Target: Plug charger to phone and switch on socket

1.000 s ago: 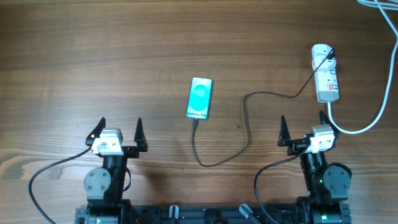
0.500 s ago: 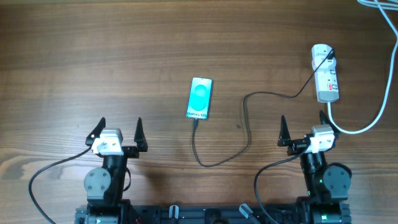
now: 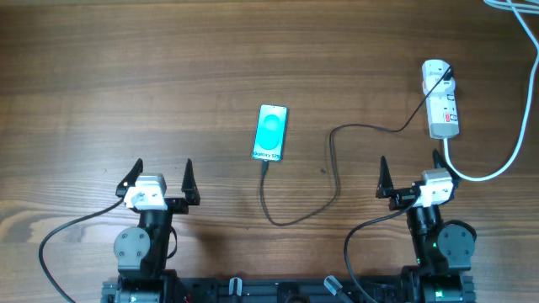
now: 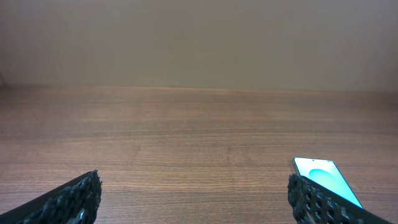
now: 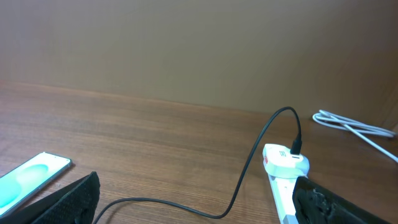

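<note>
Overhead view: the phone (image 3: 271, 132) lies face up on the wooden table (image 3: 126, 67) with its screen lit. The charger (image 3: 334, 168) cable meets the phone's near end, loops to the phone's right and runs to the socket (image 3: 440, 109), far right of the phone, where its black plug sits. We cannot tell whether the connector is fully seated. The left gripper (image 3: 162, 166), near-left of the phone, and the right gripper (image 3: 409, 162), near-right of it, stand wide open and hold nothing. Risk, in our judgement: an arm reaching for the socket switch may snag the cable loop, pulling the connector out or shifting the phone.
</note>
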